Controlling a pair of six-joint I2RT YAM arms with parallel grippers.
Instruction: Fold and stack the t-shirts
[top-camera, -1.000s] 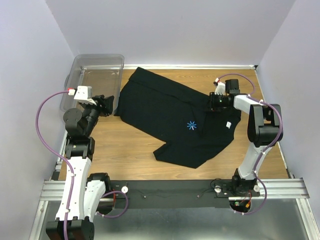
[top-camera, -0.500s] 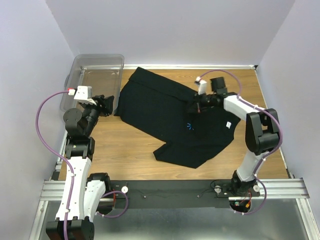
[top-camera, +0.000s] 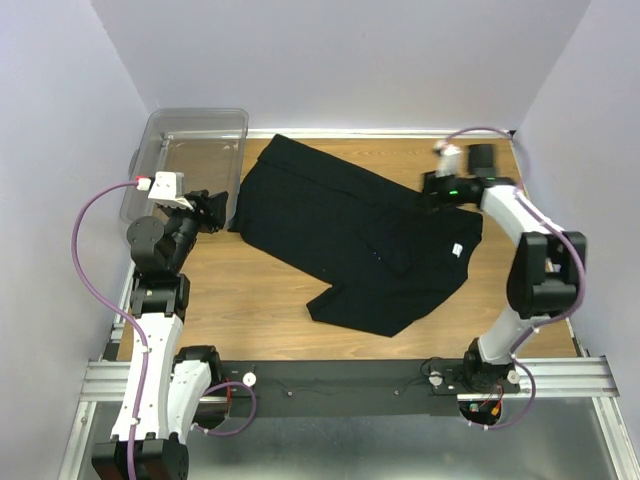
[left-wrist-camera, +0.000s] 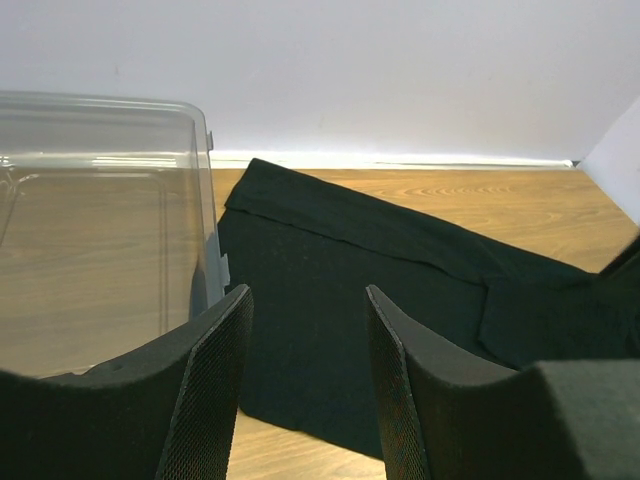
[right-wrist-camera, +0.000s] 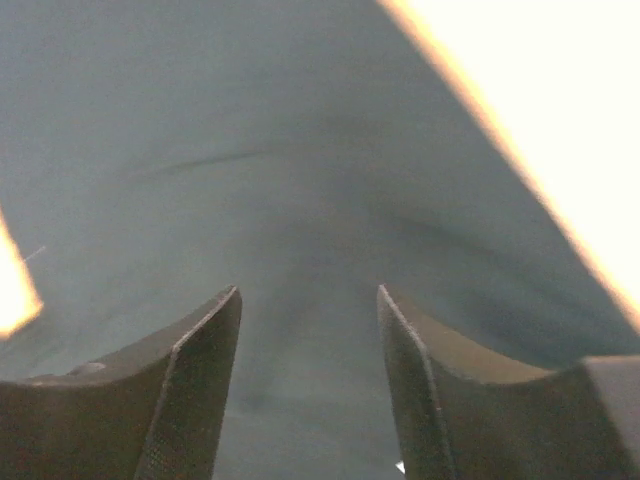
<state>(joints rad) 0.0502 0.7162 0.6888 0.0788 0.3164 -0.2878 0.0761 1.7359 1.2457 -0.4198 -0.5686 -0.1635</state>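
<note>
- The black t-shirt (top-camera: 350, 240) lay across the middle of the wooden table (top-camera: 250, 290), seemingly part-folded.
- The right gripper (top-camera: 432, 190) hovered over the shirt's upper-right edge, jaws apart and empty, probably positioned for the next fold.
- The left gripper (top-camera: 213, 208) hung at centre left beside the clear plastic bin (top-camera: 190, 125), jaws parted, holding nothing.

No text, brand or number can be read anywhere. The small white tag (top-camera: 455, 249) on the black cloth t-shirt (top-camera: 330, 230) is too small to make out.
</note>
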